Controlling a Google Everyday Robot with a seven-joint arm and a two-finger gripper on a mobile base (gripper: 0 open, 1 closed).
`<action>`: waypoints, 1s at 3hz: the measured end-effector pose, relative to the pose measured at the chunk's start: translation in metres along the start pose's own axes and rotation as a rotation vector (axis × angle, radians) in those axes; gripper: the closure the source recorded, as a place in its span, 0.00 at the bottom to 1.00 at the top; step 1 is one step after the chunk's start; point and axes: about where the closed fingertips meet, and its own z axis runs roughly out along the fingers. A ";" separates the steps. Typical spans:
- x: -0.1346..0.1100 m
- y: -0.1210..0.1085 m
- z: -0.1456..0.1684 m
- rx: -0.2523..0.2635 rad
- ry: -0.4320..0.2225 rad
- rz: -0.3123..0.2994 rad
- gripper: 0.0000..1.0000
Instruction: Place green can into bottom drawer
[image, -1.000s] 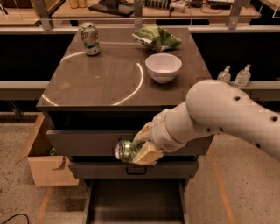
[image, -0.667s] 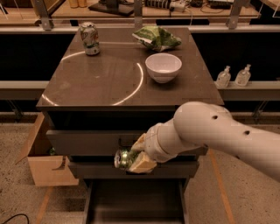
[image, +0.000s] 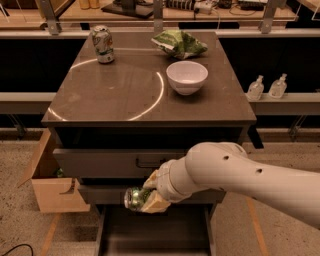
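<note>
Carry step: gripper (image: 148, 196) clamped on the small bright-green drinks can (image: 133, 198), held just above the dark grey metal bottom drawer (image: 150, 236), which is open. Next: lower onto the drawer floor, clear of the side walls, then release.

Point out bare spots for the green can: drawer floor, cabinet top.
Drawer floor is bare from wall to wall; the claw, shut on the green can, hangs over its back end. Cabinet top: front and middle are free, between grey can and bowl. Back right is crowded: bag sits near the bowl.
</note>
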 end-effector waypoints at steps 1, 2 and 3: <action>0.010 0.020 0.021 0.051 0.028 -0.028 1.00; 0.033 0.027 0.040 0.113 0.058 -0.035 1.00; 0.090 0.020 0.081 0.121 0.088 0.001 1.00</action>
